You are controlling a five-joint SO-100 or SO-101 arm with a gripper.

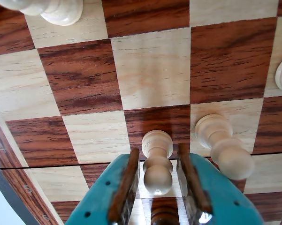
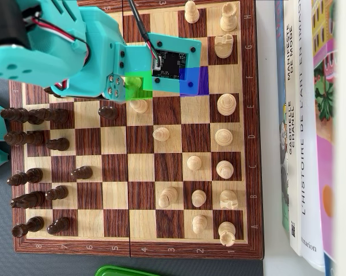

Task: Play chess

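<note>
In the wrist view a white pawn (image 1: 157,161) stands on a dark square of the wooden chessboard (image 1: 152,70). My teal gripper (image 1: 158,151) is open, with one finger on each side of the pawn and a thin gap at both. A second white pawn (image 1: 224,145) stands one square to the right. Below the jaws a dark piece (image 1: 164,213) shows. In the overhead view the gripper (image 2: 138,86) hangs over the board's upper middle and the pawn between its fingers shows, tinted green. The neighbouring pawn (image 2: 139,106) shows just below it.
Dark pieces (image 2: 31,138) line the board's left side and white pieces (image 2: 224,138) the right in the overhead view. Books (image 2: 305,126) lie right of the board. A green object (image 2: 124,270) sits at the bottom edge. Another white piece (image 1: 42,9) is at the wrist view's top left.
</note>
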